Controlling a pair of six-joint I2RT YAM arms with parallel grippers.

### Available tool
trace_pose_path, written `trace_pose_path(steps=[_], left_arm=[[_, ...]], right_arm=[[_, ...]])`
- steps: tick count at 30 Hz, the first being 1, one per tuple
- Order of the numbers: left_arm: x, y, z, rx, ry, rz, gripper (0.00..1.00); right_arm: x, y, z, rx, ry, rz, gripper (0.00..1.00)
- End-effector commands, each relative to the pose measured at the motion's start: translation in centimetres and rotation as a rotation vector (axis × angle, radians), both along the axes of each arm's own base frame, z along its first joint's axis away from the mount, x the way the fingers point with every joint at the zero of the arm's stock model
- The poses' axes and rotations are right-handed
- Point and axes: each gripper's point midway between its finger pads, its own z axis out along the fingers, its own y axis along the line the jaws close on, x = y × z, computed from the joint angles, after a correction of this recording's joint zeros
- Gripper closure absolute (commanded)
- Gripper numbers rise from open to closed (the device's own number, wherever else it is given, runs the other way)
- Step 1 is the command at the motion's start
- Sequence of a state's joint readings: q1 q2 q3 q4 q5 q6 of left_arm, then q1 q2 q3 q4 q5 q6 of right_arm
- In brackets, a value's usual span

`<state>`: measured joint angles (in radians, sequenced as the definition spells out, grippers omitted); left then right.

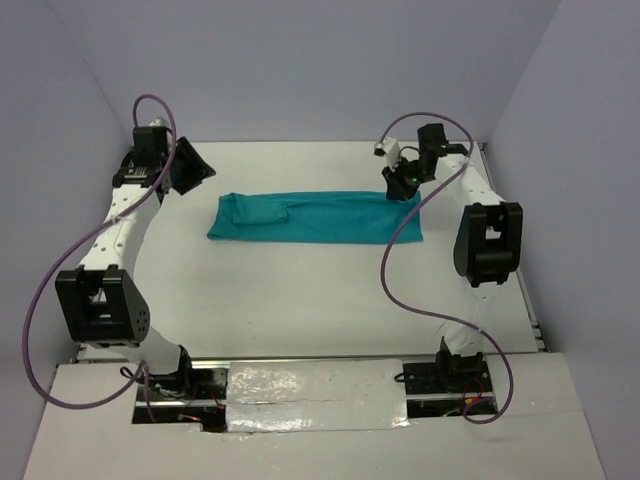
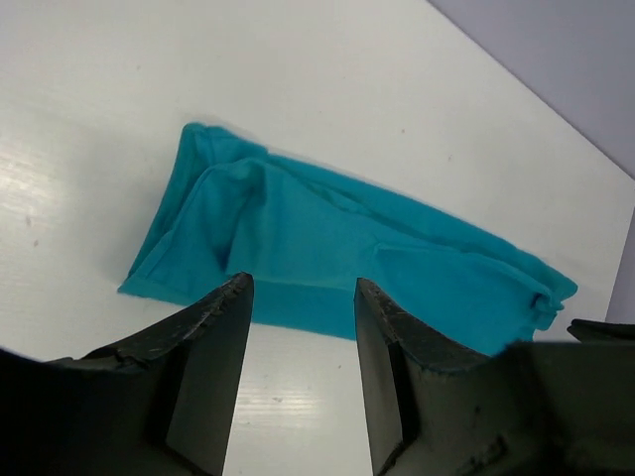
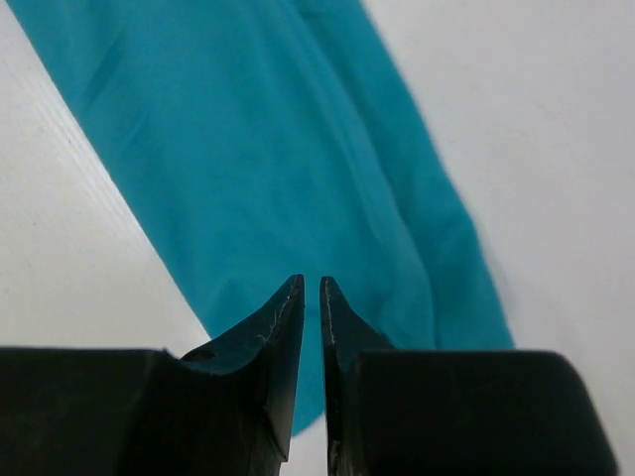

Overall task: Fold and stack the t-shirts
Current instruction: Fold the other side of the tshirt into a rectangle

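Workpiece: one plain teal soft-cloth short-sleeved t-shirt [image 1: 315, 217], folded into a long narrow strip.
Workpiece location: flat on the white table [image 1: 300, 300], far half, running left to right between the two grippers.
Workpiece detail: in the left wrist view the strip [image 2: 327, 248] shows overlapping layers and a squared near end.
Left gripper [image 1: 203, 169]: jaws parted with a clear gap, holding nothing.
Left gripper position: just beyond the strip's left end, over bare table; the cloth is seen past its fingertips [image 2: 238, 297].
Right gripper [image 1: 403, 180]: jaws drawn almost together, only a thin slit between them.
Right gripper position: at the strip's right end, its tips [image 3: 293, 297] over the teal cloth [image 3: 268, 149].
Right gripper contact: whether cloth is pinched cannot be told.
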<state>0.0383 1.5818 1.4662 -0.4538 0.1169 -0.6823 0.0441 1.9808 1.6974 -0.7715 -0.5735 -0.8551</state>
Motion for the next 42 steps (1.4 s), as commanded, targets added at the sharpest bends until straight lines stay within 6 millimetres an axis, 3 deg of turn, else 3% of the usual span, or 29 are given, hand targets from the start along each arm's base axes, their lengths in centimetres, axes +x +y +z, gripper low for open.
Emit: trace_pose_path(steps=[1, 3, 4, 7, 12, 16, 19, 25, 31, 34, 37, 42], left_arm=[[-2.1, -0.4, -0.6, -0.029, -0.023, -0.028, 0.42], [-3.0, -0.7, -1.2, -0.051, -0.023, -0.034, 0.42], [-3.8, -0.9, -2.5, -0.064, -0.002, -0.034, 0.42], [-5.4, -1.1, -2.9, -0.074, -0.013, -0.037, 0.40], [-6.7, -0.9, -3.3, -0.076, -0.030, -0.037, 0.30], [-7.5, -0.8, -3.8, -0.096, -0.027, -0.038, 0.26], [-7.7, -0.8, -4.3, -0.108, -0.024, -0.030, 0.25], [-7.7, -0.7, -4.8, -0.112, -0.021, -0.027, 0.24], [-7.6, -0.7, -5.2, -0.120, -0.015, -0.034, 0.24], [-7.5, -0.7, -5.4, -0.125, -0.009, -0.035, 0.24], [-7.4, -0.6, -5.5, -0.124, -0.010, -0.035, 0.24], [-6.3, -0.8, -6.0, -0.133, 0.001, -0.051, 0.23]], right_arm=[[-1.8, 0.7, -3.9, -0.038, 0.113, 0.012, 0.80], [-1.4, 0.7, -4.9, -0.060, 0.119, -0.016, 0.80], [-0.7, 0.6, -5.1, -0.070, 0.099, -0.031, 0.80], [0.6, 0.5, -6.2, -0.119, 0.086, -0.101, 0.80], [3.6, -1.9, -7.1, -0.223, 0.035, -0.265, 0.81], [4.3, -3.7, -7.5, -0.302, 0.004, -0.322, 0.80], [4.8, -5.0, -7.5, -0.339, -0.027, -0.378, 0.80], [6.6, -6.0, -5.2, -0.341, -0.113, -0.440, 0.79], [8.0, -6.4, -6.2, -0.347, -0.081, -0.456, 0.79], [8.1, -6.7, -6.5, -0.348, -0.068, -0.463, 0.79], [8.4, -6.9, -4.9, -0.332, -0.115, -0.467, 0.79], [8.5, -8.1, -4.6, -0.325, -0.099, -0.492, 0.79]])
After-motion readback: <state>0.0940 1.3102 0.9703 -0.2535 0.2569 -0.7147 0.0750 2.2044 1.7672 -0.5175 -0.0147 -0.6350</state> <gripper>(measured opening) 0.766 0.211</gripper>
